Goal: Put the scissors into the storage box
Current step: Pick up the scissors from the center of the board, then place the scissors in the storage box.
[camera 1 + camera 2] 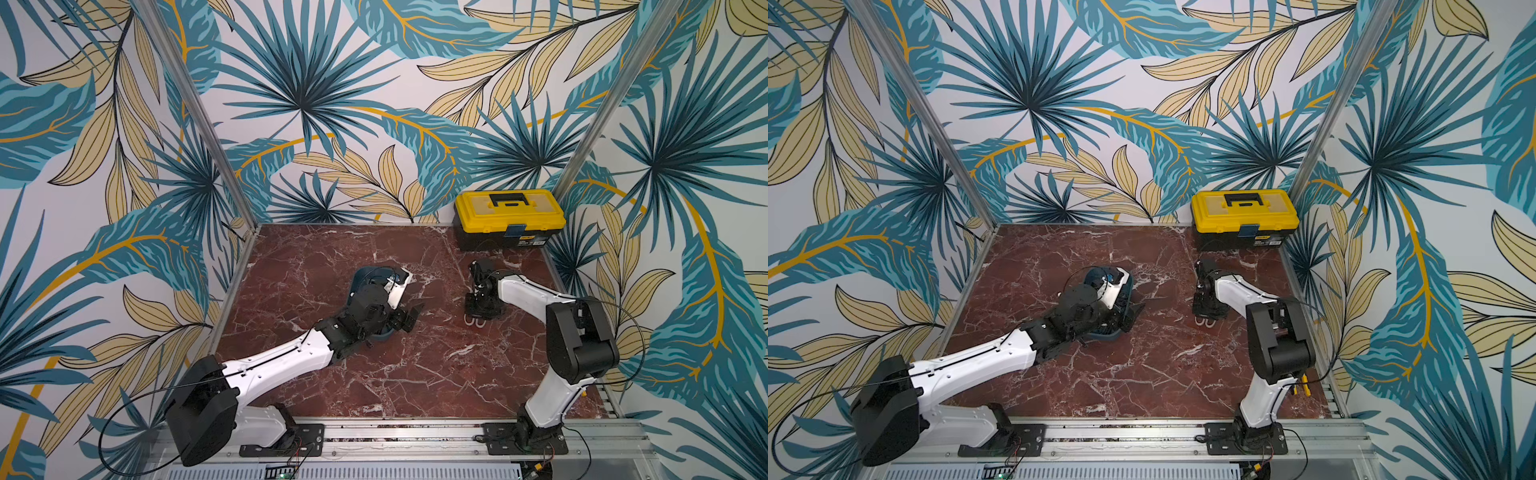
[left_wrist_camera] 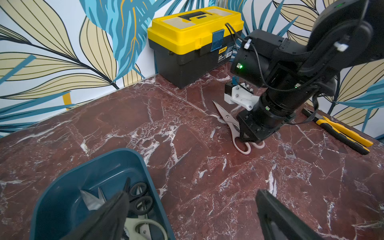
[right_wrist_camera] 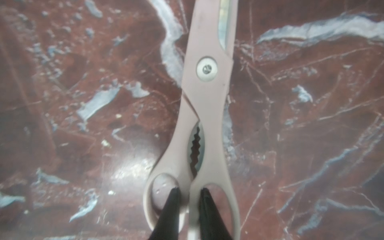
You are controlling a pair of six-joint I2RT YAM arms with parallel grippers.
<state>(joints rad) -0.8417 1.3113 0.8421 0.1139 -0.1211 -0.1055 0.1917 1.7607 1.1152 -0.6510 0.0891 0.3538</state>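
Your right hand (image 3: 190, 193) has its fingers nearly together, one tip down inside each finger loop of the pale pink scissors (image 3: 205, 93), pinching the two inner rims where the loops meet. The pair lies flat on the counter (image 2: 207, 176), blades closed and pointing toward the yellow-lidded toolbox (image 2: 195, 41) — well apart from the storage box (image 2: 52, 197). I judge you're at the grasp of what looks like the last loose pair: the grip is made, the lift not yet begun.

Your left hand (image 2: 191, 193) is spread wide and holds nothing. One of its fingers hangs over the box and the other over bare counter beside it. Inside the box you can see black-handled scissors (image 2: 139, 199) and a cream-white pair (image 2: 145, 228); the rest of the inside is hidden.

Next you'll need to raise the pink pair straight up, watching that the blades don't swing down about the pinch, then carry it across to the box. The left arm covers much of the opening in both top views — I'd move it aside first. Leave the yellow-handled pliers (image 2: 342, 133) by the wall.
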